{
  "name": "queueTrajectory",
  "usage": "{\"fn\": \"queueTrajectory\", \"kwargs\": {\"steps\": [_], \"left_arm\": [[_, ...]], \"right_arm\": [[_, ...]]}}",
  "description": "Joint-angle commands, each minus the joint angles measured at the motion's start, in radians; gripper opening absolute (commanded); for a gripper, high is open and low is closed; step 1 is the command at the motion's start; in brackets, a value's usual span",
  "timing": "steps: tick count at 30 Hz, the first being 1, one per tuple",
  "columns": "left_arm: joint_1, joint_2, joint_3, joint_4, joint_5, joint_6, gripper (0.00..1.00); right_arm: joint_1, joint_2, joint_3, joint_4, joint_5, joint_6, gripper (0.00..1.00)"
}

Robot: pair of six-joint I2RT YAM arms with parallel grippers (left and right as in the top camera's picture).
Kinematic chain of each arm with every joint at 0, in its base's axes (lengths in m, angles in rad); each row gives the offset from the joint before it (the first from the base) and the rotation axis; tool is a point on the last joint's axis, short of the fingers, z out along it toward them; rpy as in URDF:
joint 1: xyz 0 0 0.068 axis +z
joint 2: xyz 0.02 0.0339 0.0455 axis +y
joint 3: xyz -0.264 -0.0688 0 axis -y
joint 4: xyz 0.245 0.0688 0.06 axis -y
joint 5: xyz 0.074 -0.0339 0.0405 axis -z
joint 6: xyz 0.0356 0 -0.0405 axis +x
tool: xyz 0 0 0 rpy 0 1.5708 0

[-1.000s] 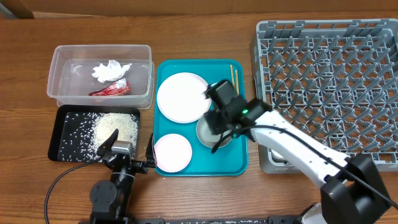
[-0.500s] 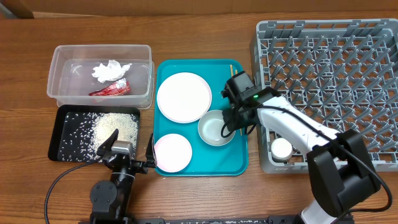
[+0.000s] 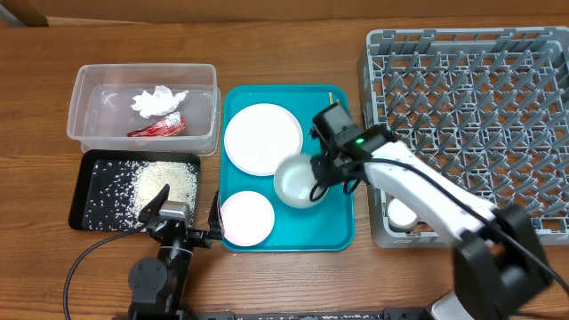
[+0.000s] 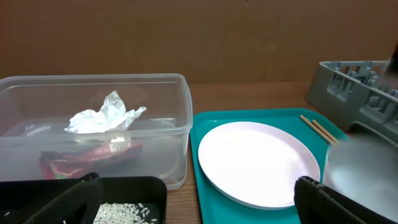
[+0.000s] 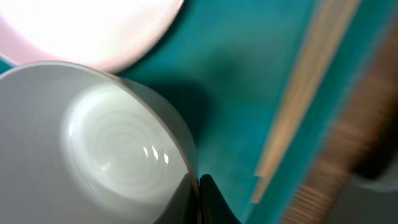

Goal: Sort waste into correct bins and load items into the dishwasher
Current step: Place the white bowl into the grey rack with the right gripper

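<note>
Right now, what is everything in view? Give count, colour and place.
tub: one, clear, far left
tissue: one, white, in tub
wrapper: one, red, in tub
black tray: one, in front of tub
rice: many grains, white, in black tray
teal tray: one, centre
large plate: one, white, teal tray
small plate: one, white, teal tray
bowl: one, white, over teal tray
chopsticks: one pair, wooden, teal tray's far right
rack: one, grey, right
cup: one, white, in rack
table: one, brown
left gripper: open, by black tray
right gripper: shut on bowl
</note>
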Motion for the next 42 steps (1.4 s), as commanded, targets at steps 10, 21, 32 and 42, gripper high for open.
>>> {"fn": "queueTrajectory", "kwargs": {"steps": [10, 21, 32, 42], "left_arm": [[0.005, -0.011, -0.008, 0.005, 0.014, -0.006, 1.00], [0.005, -0.011, -0.008, 0.005, 0.014, -0.006, 1.00], [0.005, -0.011, -0.008, 0.005, 0.014, -0.006, 1.00], [0.005, -0.011, -0.008, 0.005, 0.014, -0.006, 1.00]], "right_arm": [[-0.084, -0.338, 0.121, -0.145, 1.195, 0.365, 0.04], [-0.366, -0.163, 0.111, -0.190, 1.246, 0.395, 0.04], [-0.484, 0.065, 0.111, -0.193, 1.159, 0.395, 0.04], [-0.360, 0.111, 0.111, -0.227, 1.158, 0.395, 0.04]]}}
